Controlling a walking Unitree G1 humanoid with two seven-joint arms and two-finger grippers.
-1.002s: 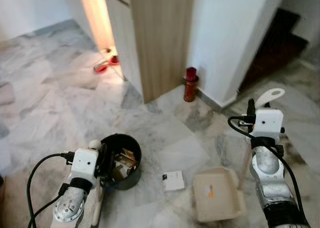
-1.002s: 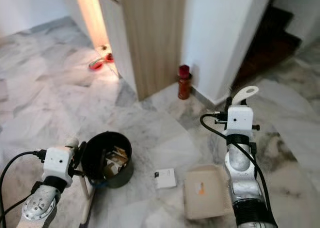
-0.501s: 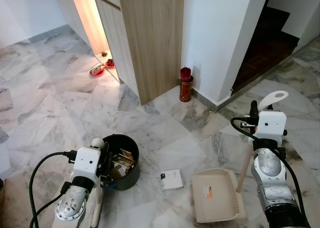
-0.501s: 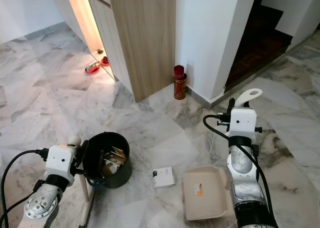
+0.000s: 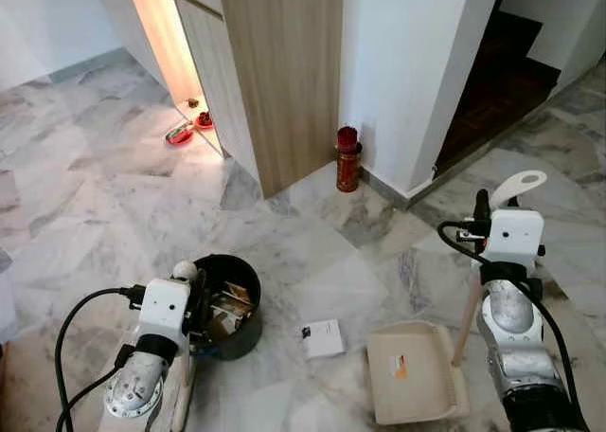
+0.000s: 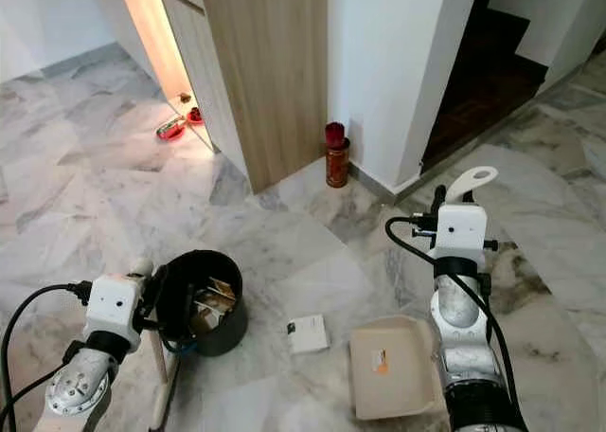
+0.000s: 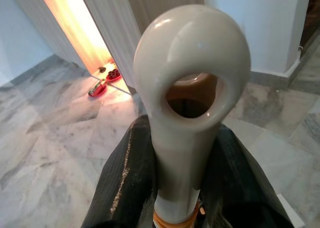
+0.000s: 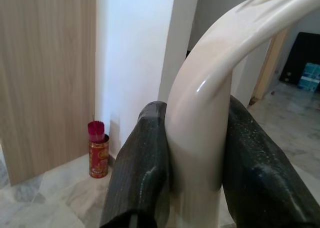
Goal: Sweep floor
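We stood on a grey marble floor that took up most of the frame, with a wooden cabinet and a white wall across the top, and a dark stairway in the upper right corner.

In the lower left sat a black bin, open and already holding scraps, close beside our left arm so that sweepings would have a short way to go. In the lower right lay the beige dustpan, flat on the floor with its mouth toward the middle of the frame, where the litter was. Our right hand was clamped on the dustpan's long handle, its two black fingers pressed to either side of the curved top. We judged it was held upright so the pan could be steered without bending.

Our left hand gripped the broom handle just below its looped end, the pole running down past the bin.

Between bin and dustpan lay a small white card, the piece to be swept. A red incense tin stood at the wall's foot, above centre.
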